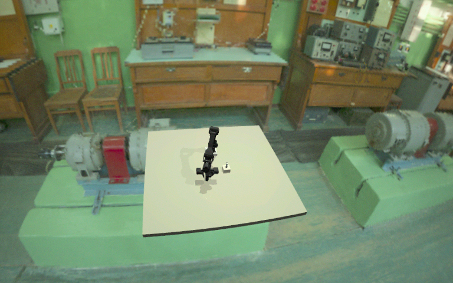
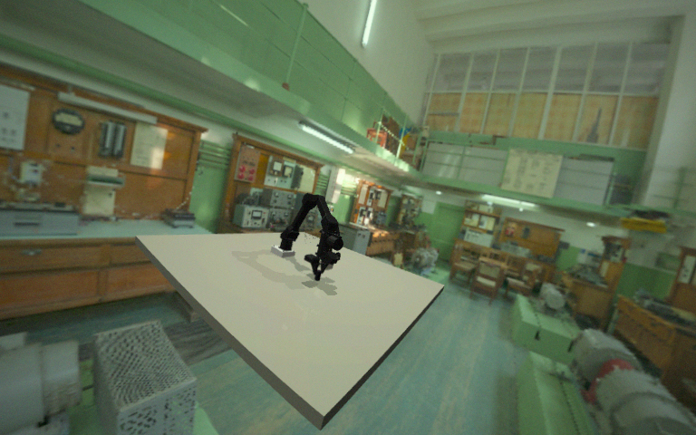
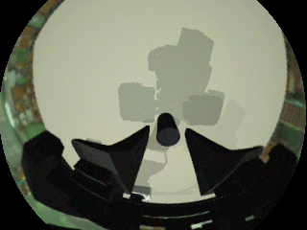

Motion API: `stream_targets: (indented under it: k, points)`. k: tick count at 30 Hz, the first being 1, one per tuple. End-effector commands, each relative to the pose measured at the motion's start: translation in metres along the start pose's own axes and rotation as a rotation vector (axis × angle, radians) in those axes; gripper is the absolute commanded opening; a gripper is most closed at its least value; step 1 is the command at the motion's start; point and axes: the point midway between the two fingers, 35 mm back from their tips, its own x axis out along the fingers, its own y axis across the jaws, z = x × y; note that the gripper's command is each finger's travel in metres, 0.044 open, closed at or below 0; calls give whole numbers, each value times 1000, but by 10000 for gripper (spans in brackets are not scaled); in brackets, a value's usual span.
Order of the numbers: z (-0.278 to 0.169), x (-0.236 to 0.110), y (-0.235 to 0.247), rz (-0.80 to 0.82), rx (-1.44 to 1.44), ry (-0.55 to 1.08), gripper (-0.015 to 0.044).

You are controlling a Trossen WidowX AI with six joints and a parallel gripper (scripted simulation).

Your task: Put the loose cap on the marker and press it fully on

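Note:
The dark marker cap [image 3: 168,129] stands upright on the table, seen from above in the wrist view, between my two fingers with a gap on each side. My gripper [image 3: 168,129] [image 1: 207,177] [image 2: 318,274] is open and hangs low over the table [image 1: 233,206] [image 2: 256,307], straddling the cap. In the top and exterior views the cap is lost against the black fingers. The marker [image 1: 226,164] stands upright in its small white holder block [image 1: 226,170], a short way to the left of the gripper. In the exterior view the holder is hidden behind the arm.
The arm's base [image 2: 283,250] sits on the table behind the gripper. Green machine plinths with motors [image 1: 397,131] stand on the floor beside the table, well away from the arm.

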Motion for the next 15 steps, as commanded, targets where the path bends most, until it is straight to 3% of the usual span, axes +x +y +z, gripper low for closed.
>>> stream_targets:
  k: [1, 11, 15]
  points:
    - [0, 7, 1, 6, 4, -1, 240]
    - [-1, 20, 1, 6, 4, -1, 240]
    - [-1, 20, 1, 6, 4, -1, 135]
